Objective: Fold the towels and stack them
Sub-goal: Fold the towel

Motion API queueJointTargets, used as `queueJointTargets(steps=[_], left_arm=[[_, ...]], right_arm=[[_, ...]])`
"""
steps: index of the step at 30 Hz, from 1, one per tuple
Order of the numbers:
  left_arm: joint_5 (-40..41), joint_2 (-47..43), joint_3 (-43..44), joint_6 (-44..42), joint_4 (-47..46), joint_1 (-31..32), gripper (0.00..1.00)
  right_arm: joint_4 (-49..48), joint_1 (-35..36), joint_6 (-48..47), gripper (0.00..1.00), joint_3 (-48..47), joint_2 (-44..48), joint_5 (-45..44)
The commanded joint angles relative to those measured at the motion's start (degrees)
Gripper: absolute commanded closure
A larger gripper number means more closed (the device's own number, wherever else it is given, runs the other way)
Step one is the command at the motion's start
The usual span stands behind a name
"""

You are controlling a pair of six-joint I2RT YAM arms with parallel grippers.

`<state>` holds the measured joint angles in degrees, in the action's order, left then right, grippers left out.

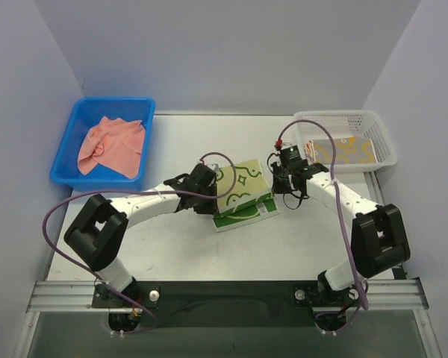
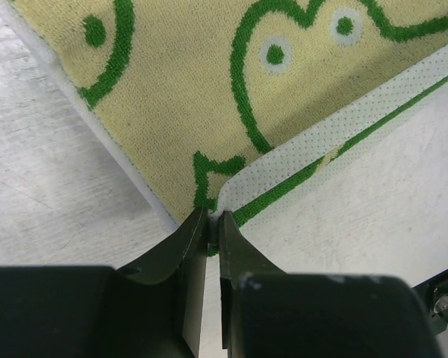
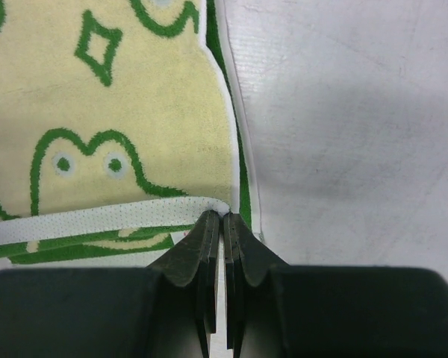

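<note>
Left fingers [image 2: 185, 250] and right fingers [image 3: 200, 250] each pinch a towel [image 2: 172, 112] corner | looks soft, light, floppy | best held by hemmed corners at the tips.

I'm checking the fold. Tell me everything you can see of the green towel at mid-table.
The towel is soft terry, pale yellow-green with dark-green animal outlines and diamonds, white dotted hem. It lies doubled over on the table, greener layer beneath. The left gripper and right gripper each pinch a corner.

Left gripper [image 2: 213, 216] and right gripper [image 3: 222, 218] angled inward, jaws pinched tight on towel [image 1: 243, 186] corners.
</note>
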<state>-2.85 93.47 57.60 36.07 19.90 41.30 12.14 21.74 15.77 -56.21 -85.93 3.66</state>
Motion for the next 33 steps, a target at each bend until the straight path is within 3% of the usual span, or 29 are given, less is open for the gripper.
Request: queueJointTargets(steps=[1, 6, 14, 15, 18, 20, 23, 26, 31, 33], left_arm=[[0.5, 2.9, -1.2, 1.7, -2.6, 1.2, 0.99], [0.3, 8.4, -1.3, 2.9, -4.0, 2.7, 0.99], [1.9, 7.4, -2.7, 2.8, -2.4, 3.3, 0.92], [1.6, 6.4, -2.8, 2.8, -2.4, 3.3, 0.92], [0.7, 3.4, -2.2, 2.8, -1.2, 4.0, 0.85], [0.6, 1.1, -2.1, 2.6, 0.0, 5.0, 0.78], [0.0, -4.3, -2.3, 2.4, 1.2, 6.4, 0.49], [-0.4, -11.2, -3.4, 2.2, 1.2, 8.7, 0.38], [1.4, -14.5, -4.6, 1.0, -0.3, 9.3, 0.37], [2.4, -12.8, -3.4, 0.4, 0.0, 8.8, 0.44]], right_arm=[[1.7, -0.8, 1.5, 1.0, 1.4, -3.3, -3.0], [0.1, -1.1, 3.6, 1.0, 2.8, -8.0, -3.0], [-0.3, -1.2, 4.4, 1.0, 4.3, -8.1, -3.3], [-0.3, -1.2, 4.5, 0.98, 4.5, -7.2, -3.4], [0.0, -1.2, 5.1, 0.79, 5.3, -3.8, -3.2], [0.4, -1.2, 5.1, 0.72, 6.3, -1.0, -2.9], [1.0, -0.8, 5.2, 0.65, 7.9, 5.8, -2.3], [1.2, 0.1, 5.6, 0.62, 9.2, 13.5, -1.0], [1.2, 1.3, 6.7, 0.6, 7.7, 15.0, 1.2], [1.1, 1.5, 7.9, 0.61, 5.7, 12.1, 2.8]])
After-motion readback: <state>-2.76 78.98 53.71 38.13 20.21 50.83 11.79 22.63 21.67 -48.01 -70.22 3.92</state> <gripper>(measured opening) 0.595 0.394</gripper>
